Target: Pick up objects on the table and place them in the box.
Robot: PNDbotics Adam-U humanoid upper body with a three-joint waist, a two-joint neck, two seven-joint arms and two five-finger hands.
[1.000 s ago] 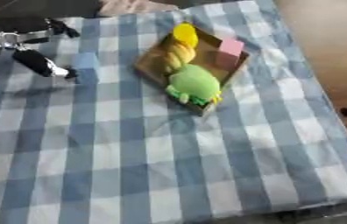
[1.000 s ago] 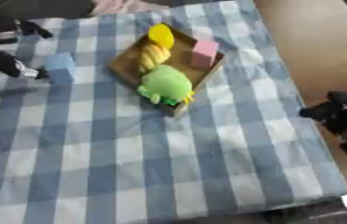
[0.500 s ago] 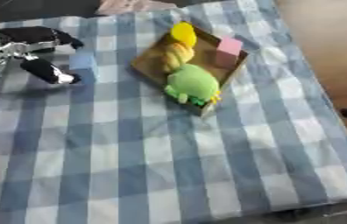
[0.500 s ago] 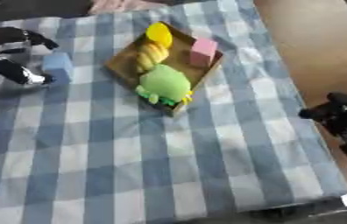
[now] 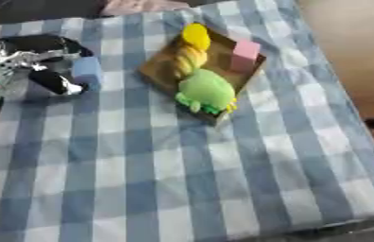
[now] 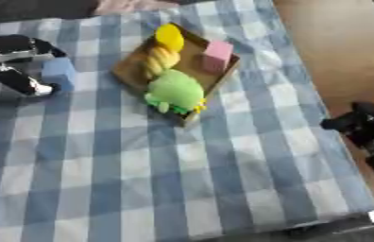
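Left hand (image 5: 33, 61) at counter's (image 5: 182, 179) far left, fingers curling around blue block (image 5: 87, 73), not clearly clamped. Block on checked cloth, left of box (image 6: 132, 71). Box holds green toy (image 5: 205, 90), pink block (image 5: 245, 49), yellow items. Right hand (image 6: 372, 130) off counter's right edge, grip state unclear.

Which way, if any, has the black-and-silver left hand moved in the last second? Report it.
Yes. The left hand has moved downward, closing on the small blue block left of the wooden box.
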